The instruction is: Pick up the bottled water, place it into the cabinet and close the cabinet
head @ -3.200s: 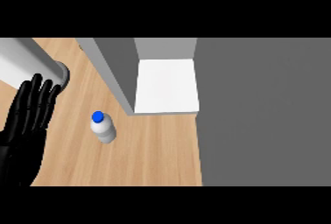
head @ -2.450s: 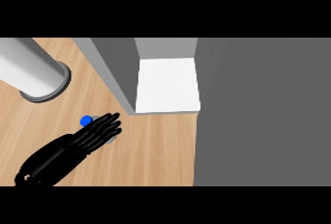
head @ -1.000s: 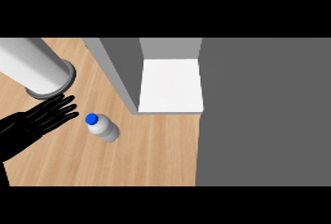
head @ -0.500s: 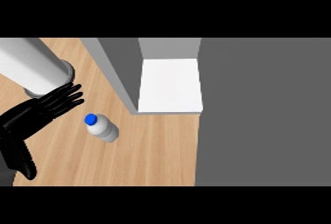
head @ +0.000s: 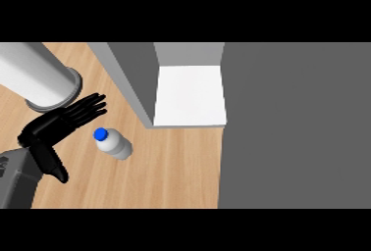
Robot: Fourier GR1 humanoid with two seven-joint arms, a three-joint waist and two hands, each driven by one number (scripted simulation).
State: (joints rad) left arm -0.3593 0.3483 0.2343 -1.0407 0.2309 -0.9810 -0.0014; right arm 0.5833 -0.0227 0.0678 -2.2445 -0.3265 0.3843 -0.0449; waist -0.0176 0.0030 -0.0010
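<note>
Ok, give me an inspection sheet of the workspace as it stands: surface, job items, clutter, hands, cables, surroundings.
Surface: wooden counter, bare around the bottle.
Job's things: bottled water with blue cap, upright on the counter, ungrasped; cabinet open, white interior showing nothing inside.
Clutter: nothing seen.
Hands: left hand open, fingers straight, just left of the bottle, apart from it; right hand not in view.
Cables: nothing seen.
Surroundings: grey forearm lower left; grey wall right.

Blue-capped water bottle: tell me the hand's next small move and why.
Probably slide the left hand right and curl its fingers round the white, blue-capped plastic water bottle. The hand is open just left of the bottle, not gripping it, and the bottle stands upright on the wooden counter.
</note>
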